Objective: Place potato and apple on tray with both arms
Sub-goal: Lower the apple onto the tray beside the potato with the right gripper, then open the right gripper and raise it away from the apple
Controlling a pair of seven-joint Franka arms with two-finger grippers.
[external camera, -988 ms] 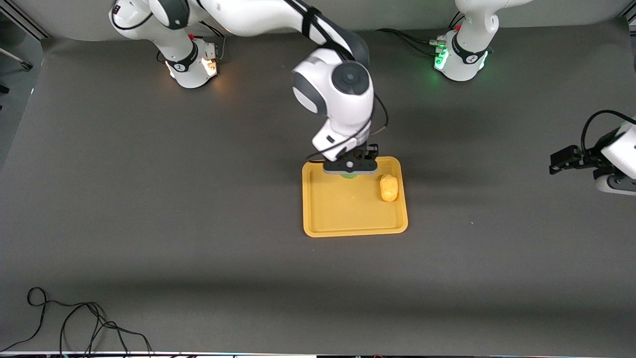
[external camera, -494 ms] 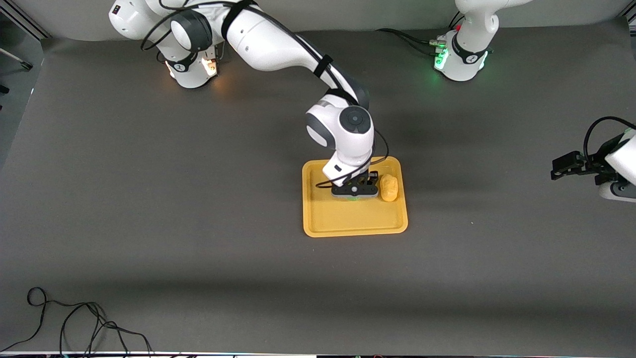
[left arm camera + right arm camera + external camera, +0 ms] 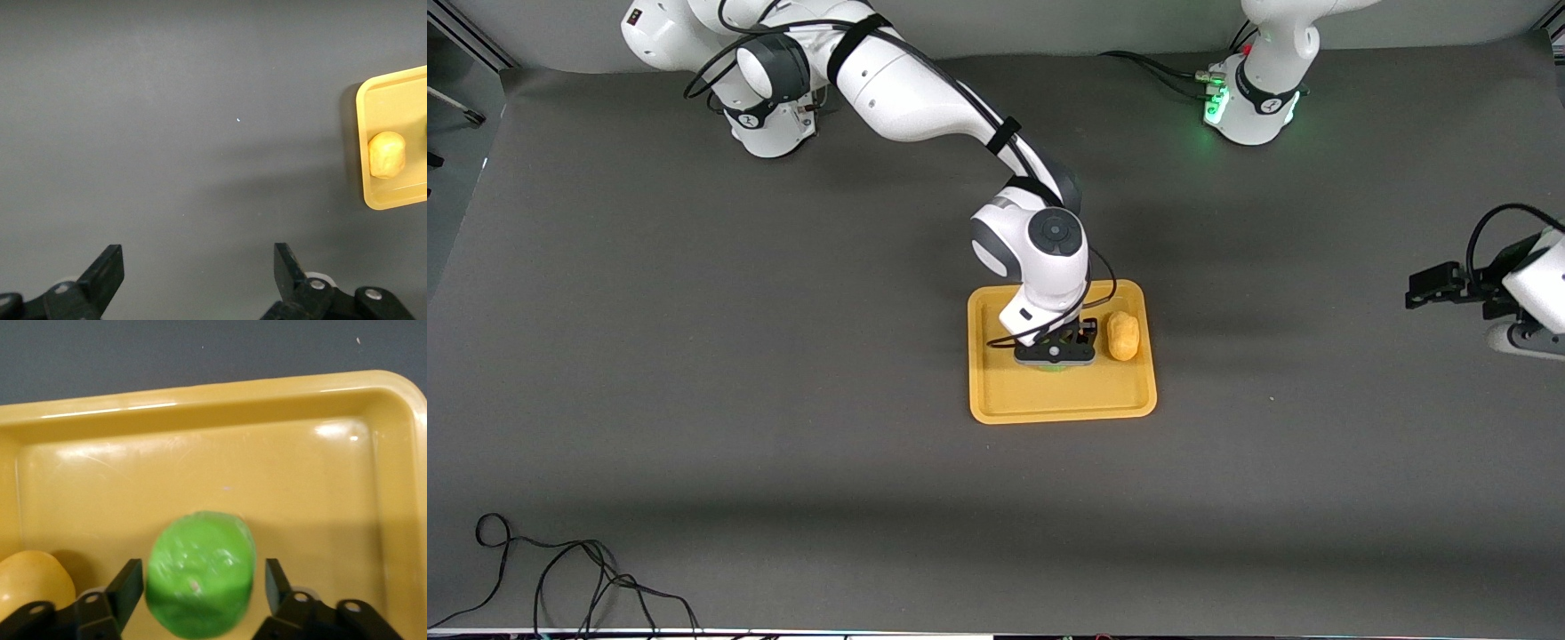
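The yellow-orange tray (image 3: 1049, 400) lies mid-table. The potato (image 3: 1123, 336) rests in it near the rim toward the left arm's end, and also shows in the left wrist view (image 3: 386, 155) and the right wrist view (image 3: 30, 583). My right gripper (image 3: 1055, 357) is low over the tray beside the potato. In the right wrist view my right gripper (image 3: 203, 565) is open, with the green apple (image 3: 200, 580) between its fingers and a gap on each side. In the front view only a green sliver of the apple (image 3: 1056, 367) shows under the hand. My left gripper (image 3: 1418, 289) waits open and empty (image 3: 198, 252) over bare table at the left arm's end.
The dark grey mat (image 3: 783, 356) covers the table around the tray. A loose black cable (image 3: 560, 578) lies near the front edge toward the right arm's end. The two arm bases (image 3: 769, 116) stand along the table's edge farthest from the camera.
My right gripper has come down and moved over the tray's middle with the apple, ending beside the potato. Its fingers now stand apart from the apple. The left arm barely shifted.
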